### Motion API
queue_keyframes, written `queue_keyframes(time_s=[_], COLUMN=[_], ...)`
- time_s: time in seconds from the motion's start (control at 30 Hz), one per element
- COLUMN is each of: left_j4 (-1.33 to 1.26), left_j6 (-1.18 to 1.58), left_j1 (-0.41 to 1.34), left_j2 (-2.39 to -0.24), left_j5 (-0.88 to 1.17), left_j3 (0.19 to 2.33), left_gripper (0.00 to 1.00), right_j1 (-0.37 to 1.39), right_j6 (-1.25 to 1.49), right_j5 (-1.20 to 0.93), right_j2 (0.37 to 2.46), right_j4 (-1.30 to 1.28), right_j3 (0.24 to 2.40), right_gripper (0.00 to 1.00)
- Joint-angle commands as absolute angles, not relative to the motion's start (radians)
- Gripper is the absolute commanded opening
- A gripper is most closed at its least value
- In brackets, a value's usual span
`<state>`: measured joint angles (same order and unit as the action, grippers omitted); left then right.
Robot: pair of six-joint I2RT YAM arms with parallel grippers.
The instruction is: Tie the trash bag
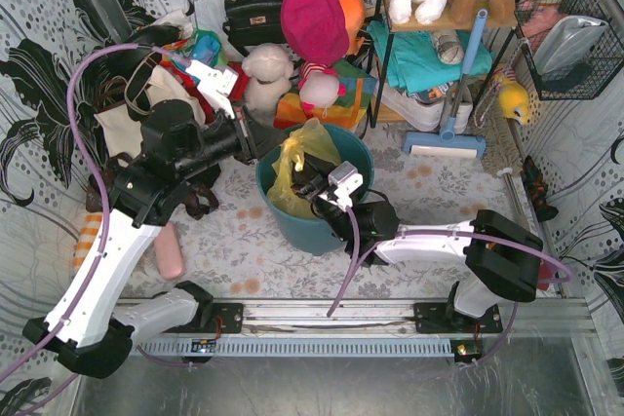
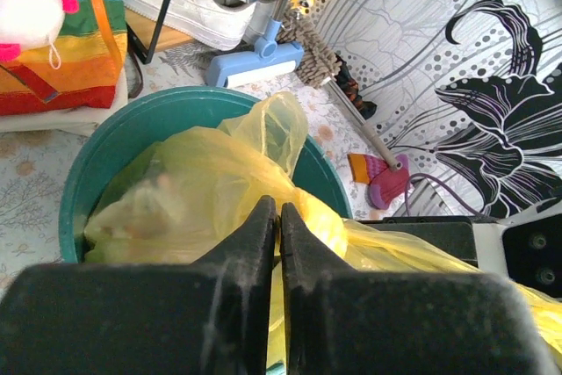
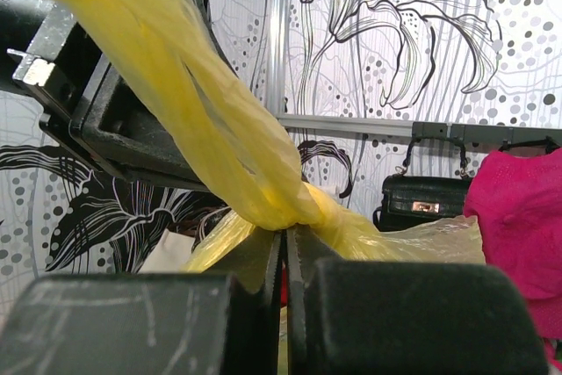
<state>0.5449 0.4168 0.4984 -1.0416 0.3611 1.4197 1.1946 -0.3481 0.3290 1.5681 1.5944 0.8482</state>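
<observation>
The table in front of me has a pale flowered cloth. Along its far edge stands a crowd of things, among them a cream tote bag on the left, a black handbag at the back and a blue sweeper on the right. Near the middle of the table a round teal bin stands upright between my two arms. The trash bag sits inside this bin. Its thin yellow plastic fills the opening, and its upper part rises above the rim in a crumpled peak. My arms reach in from both sides and end at the top of the bag, close to each other.

My left gripper is at the left side of the bin's mouth. Its fingers are pressed almost together, with only a thin slit between them. Yellow plastic shows in this slit and just past the tips, so I judge it is clenched on a fold of the bag. My right gripper is clenched completely. It grasps the bag where the plastic is twisted into one tight bunch, right at the fingertips. From this bunch a stretched strand runs up past the body of my left gripper, and a looser part goes to the right.
</observation>
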Motion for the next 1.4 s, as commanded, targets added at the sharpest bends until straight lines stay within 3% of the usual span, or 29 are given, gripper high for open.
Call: queue_keyframes(time_s=[0.0,0.2,0.53,0.77,1.0,1.37], left_j4=[0.544,0.621,0.698,0.694,0.696,0.658], left_j6=[0.391,0.345,0.297,0.281,0.274,0.313], left_j1=[0.506,0.507,0.613,0.667,0.666,0.665], left_j2=[-1.062,-1.081,-1.124,-1.12,-1.057,-1.013], left_j5=[0.43,0.408,0.336,0.325,0.129,0.017], left_j3=[1.458,1.476,1.48,1.486,1.521,1.527], left_gripper=[0.18,0.43,0.58,0.62,0.67,0.6], right_j1=[1.193,1.192,1.193,1.192,1.193,1.192], right_j6=[-0.332,-0.338,-0.339,-0.341,-0.34,-0.339], right_j5=[0.336,0.332,0.326,0.328,0.325,0.326], right_j2=[1.575,1.577,1.591,1.595,1.591,1.586], right_j4=[1.694,1.692,1.692,1.692,1.692,1.692], right_j3=[0.89,0.894,0.912,0.916,0.911,0.905], right_gripper=[0.0,0.0,0.0,0.0,0.0,0.0])
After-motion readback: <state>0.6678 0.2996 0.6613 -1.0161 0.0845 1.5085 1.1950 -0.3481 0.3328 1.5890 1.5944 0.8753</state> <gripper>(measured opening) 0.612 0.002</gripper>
